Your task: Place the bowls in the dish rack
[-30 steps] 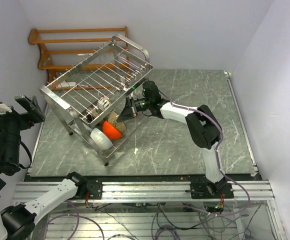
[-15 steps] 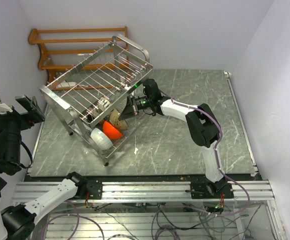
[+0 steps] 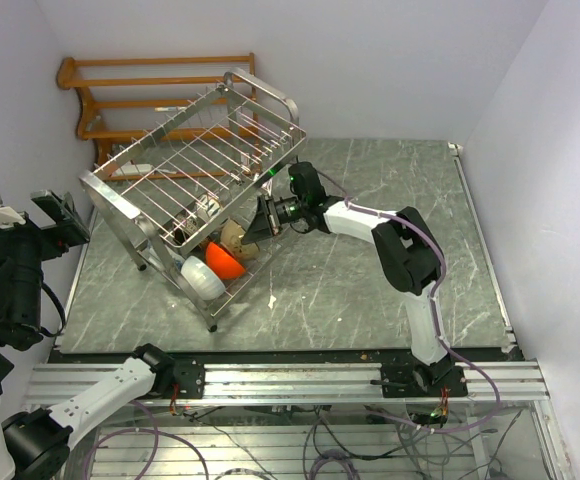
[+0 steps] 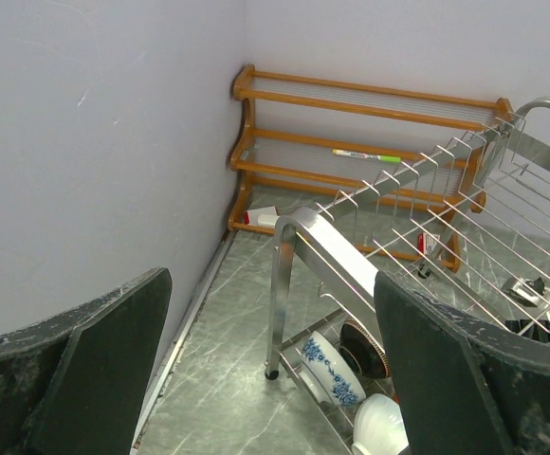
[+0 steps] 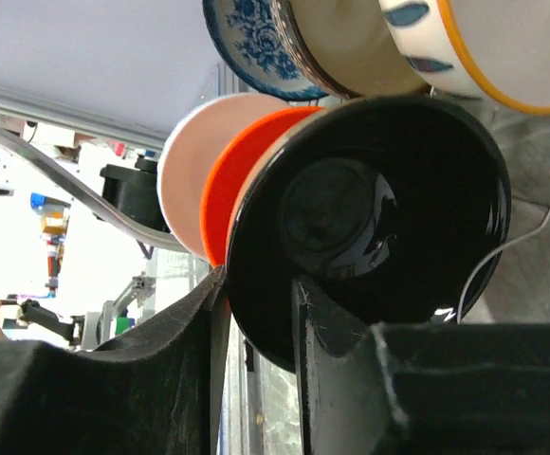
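The silver wire dish rack (image 3: 198, 172) stands tilted at the table's back left, and its frame shows in the left wrist view (image 4: 337, 251). Its lower tier holds the white bowl (image 3: 200, 277), the orange-red bowl (image 3: 225, 262) and the tan-brown bowl (image 3: 232, 238). The blue-and-white bowl (image 4: 327, 365) stands on edge beside them. My right gripper (image 3: 258, 222) reaches into the lower tier. In its wrist view the gripper (image 5: 259, 284) is slightly open at the rim of the orange-red bowl (image 5: 220, 190), one finger against its glossy black inside. My left gripper (image 3: 55, 215) is open and empty, off the table's left side.
A brown wooden slatted rack (image 3: 160, 100) stands against the back wall behind the silver one. A further white bowl with an orange rim (image 5: 503, 47) sits beside the tan-brown bowl (image 5: 351, 52). A small white scrap (image 3: 273, 299) lies on the grey marble table (image 3: 390, 270).
My right wrist has shifted slightly to the right at the rack's lower tier. The bowls and the left arm have not visibly moved.
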You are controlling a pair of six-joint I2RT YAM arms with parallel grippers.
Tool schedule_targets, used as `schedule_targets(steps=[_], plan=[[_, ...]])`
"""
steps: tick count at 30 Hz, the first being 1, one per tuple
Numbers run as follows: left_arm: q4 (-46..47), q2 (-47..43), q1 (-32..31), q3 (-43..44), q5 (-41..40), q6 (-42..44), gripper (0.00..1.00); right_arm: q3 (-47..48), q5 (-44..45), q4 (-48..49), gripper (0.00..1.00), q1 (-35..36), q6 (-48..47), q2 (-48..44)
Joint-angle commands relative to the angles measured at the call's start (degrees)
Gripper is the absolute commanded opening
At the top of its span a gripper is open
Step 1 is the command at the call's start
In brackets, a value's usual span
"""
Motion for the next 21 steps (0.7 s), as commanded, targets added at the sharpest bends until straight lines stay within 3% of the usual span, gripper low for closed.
schedule_targets(steps=[1, 8, 12, 17, 21], plan=[[1.31, -0.42, -0.45, -0.48, -0.94, 0.08, 0.99, -2.55, 7.66, -10.42, 0.29, -1.98, -2.87, 2.51], [1.57, -0.26, -0.45, -0.54, -0.54, -0.11, 0.99, -0.57, 10.40, -14.44, 0.29, -1.93, -5.81, 1.59], [1.62, -0.11, -0.44, -0.41, -0.58, -0.10, 0.99, -1.99, 7.34, -9.44, 0.01, -1.93, -1.19, 0.97], [1.58, -0.13, -0.44, -0.25, -0.50, -0.03, 0.99, -3.78, 4.16, -0.59, 0.00, -1.93, 7.24, 0.05], [1.81, -0.11, -0.44, -0.31, -0.48, -0.02, 0.99, -1.99, 4.83, -4.49, 0.00, -1.97, 5.67, 1.41]])
